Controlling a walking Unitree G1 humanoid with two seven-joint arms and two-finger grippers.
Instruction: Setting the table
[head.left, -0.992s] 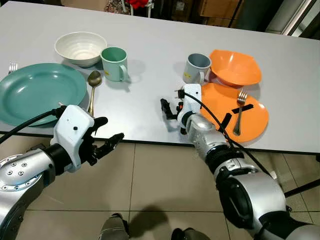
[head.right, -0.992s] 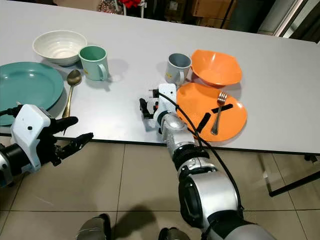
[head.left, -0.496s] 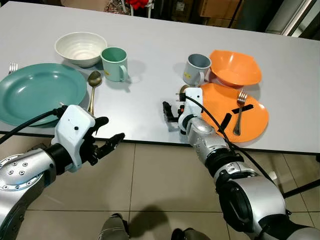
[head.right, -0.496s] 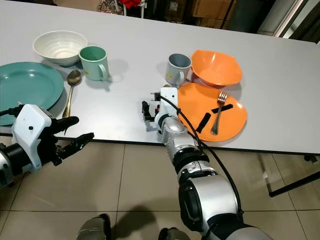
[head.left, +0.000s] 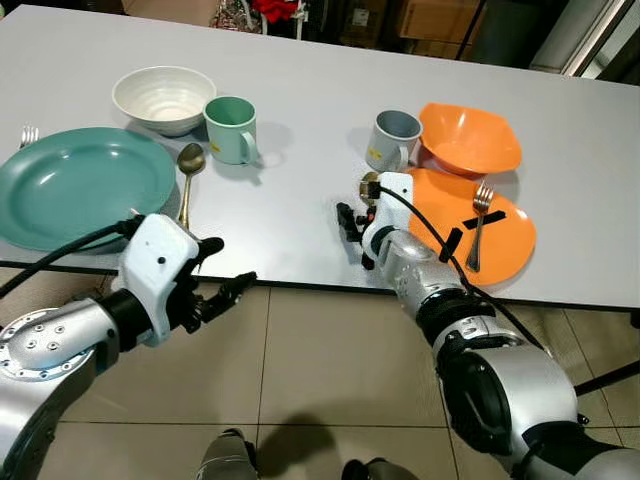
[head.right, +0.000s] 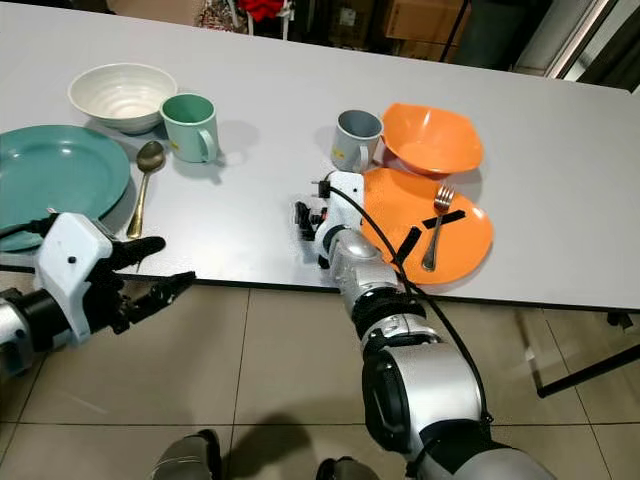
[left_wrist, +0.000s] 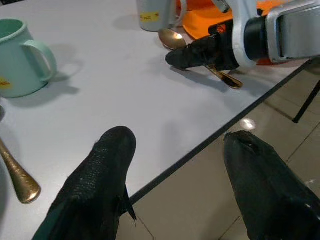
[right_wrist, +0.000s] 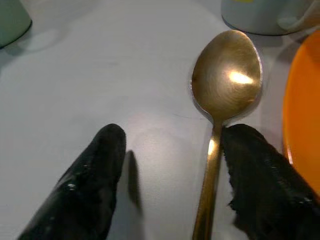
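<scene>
Gold spoon (right_wrist: 224, 100) on table — beside one finger of spread right pincer (right_wrist: 170, 185)

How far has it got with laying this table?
The green setting looks done: teal plate, spoon, green mug and white bowl. On the orange side, the plate carries a fork, with grey mug and bowl behind. In hand: the right gripper, jaws open, sits over a gold spoon lying beside that plate. The fork probably still needs moving off. The left gripper waits, open.
</scene>
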